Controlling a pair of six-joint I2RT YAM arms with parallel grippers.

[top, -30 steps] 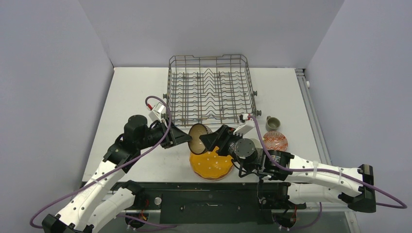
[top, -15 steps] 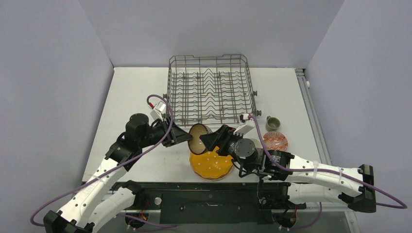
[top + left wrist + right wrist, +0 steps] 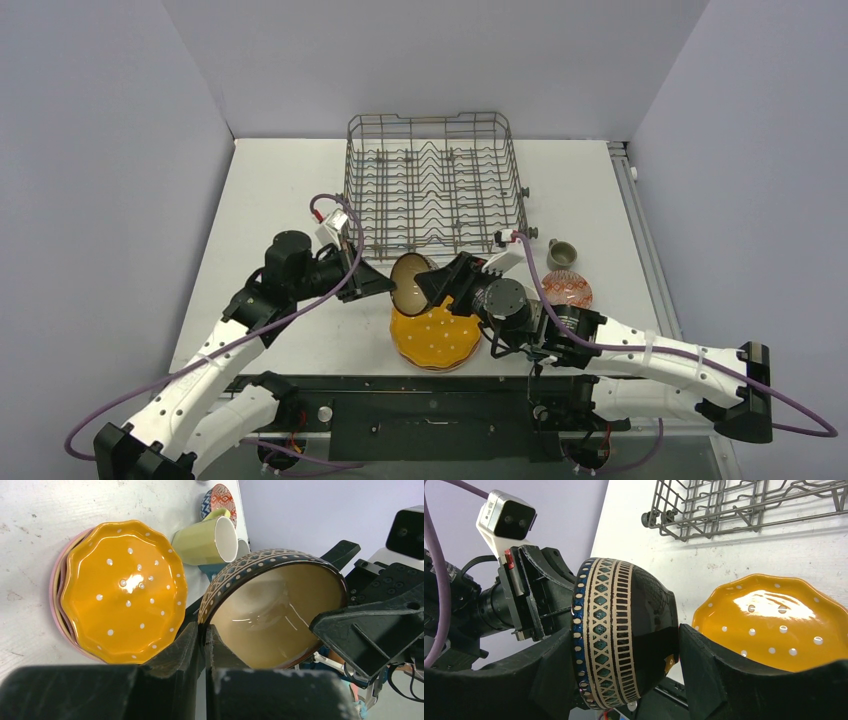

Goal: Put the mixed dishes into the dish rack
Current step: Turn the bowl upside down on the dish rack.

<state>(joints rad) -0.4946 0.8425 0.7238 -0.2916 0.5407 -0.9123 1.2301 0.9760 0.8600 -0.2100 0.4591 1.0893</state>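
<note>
A dark brown bowl (image 3: 407, 283) with a cream patterned band is held on its side above the table, just in front of the dish rack (image 3: 435, 185). My left gripper (image 3: 386, 285) is shut on its rim; in the left wrist view the fingers (image 3: 192, 640) pinch the rim of the bowl (image 3: 280, 610). My right gripper (image 3: 432, 284) spans the bowl (image 3: 624, 625) from rim to base, and both its fingers (image 3: 696, 650) touch it. The orange dotted plate (image 3: 433, 336) tops a stack of plates below the bowl.
A pale-yellow mug (image 3: 205, 541) stands upright beside the plate stack. A grey mug (image 3: 562, 254) and a blue-white patterned bowl (image 3: 567, 290) sit right of my right arm. The rack's near wall with a small wheel (image 3: 646, 519) is close behind the bowl.
My left arm has shifted slightly to the right. The bowl and my right gripper have edged slightly toward the rack.
</note>
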